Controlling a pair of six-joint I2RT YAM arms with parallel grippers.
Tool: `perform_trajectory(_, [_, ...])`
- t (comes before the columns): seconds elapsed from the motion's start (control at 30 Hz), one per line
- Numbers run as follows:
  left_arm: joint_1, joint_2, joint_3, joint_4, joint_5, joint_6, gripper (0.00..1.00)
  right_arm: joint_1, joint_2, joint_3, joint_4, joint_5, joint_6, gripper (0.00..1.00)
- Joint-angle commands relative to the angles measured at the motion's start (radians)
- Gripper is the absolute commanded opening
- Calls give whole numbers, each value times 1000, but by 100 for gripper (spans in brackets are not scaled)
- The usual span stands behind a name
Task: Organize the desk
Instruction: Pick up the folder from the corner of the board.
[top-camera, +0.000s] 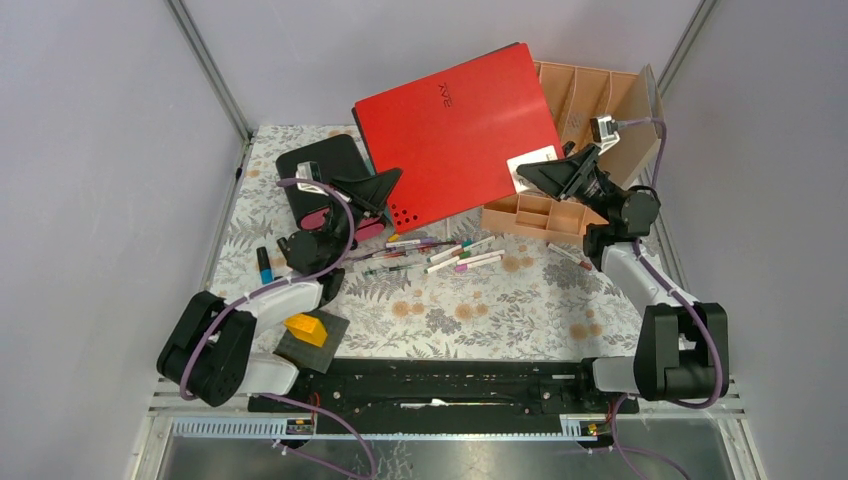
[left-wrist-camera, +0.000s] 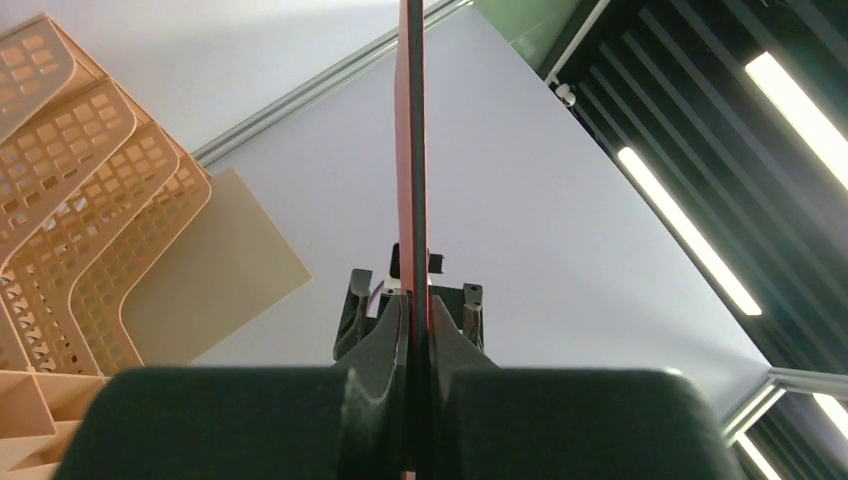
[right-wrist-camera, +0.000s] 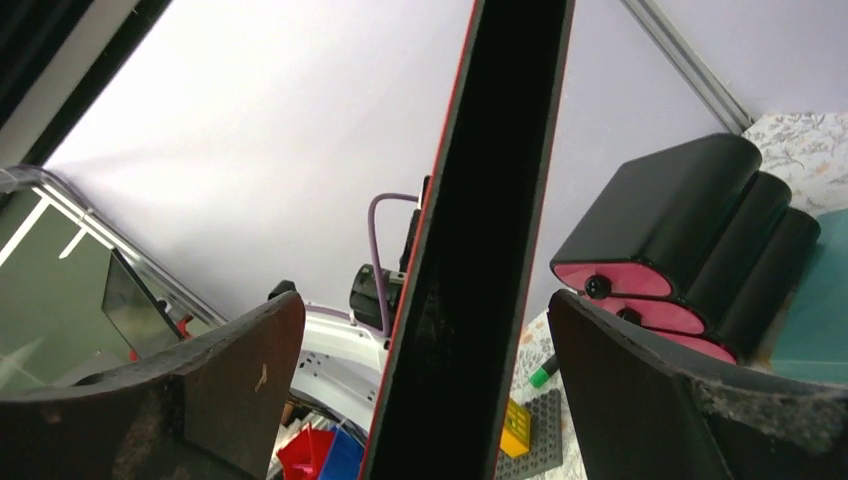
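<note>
Handover of red folder: left hand clenches it, right hand (released, astride its edge) likely needs to close.

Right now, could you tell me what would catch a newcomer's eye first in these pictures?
A big red folder tilts above the back of the desk, pinched by the left gripper while the right gripper stands open around its other edge. Below it, loose pens lie scattered mid-desk.

Plain lilac-grey walls; strip lights overhead.
</note>
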Motion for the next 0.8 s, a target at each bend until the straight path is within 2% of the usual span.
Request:
perform_trajectory(0.0, [-43, 33, 81, 196, -98, 38, 0, 30, -6, 3, 156, 66, 61, 97])
perform_trajectory(0.27, [-59, 74, 89, 198, -133, 75, 0, 28, -84, -35, 57, 120, 18, 81])
perform_trajectory(0.33, [-59, 75, 82, 199, -148, 79, 0, 23, -91, -39, 53, 124, 23, 86])
perform_trajectory(0.4, [-58, 67, 76, 199, -159, 87, 0, 14, -96, -36, 35, 111, 23, 99])
perform_trajectory(0.77, [-21, 14, 56, 200, -173, 99, 0, -10, -108, -43, -11, 78, -2, 100])
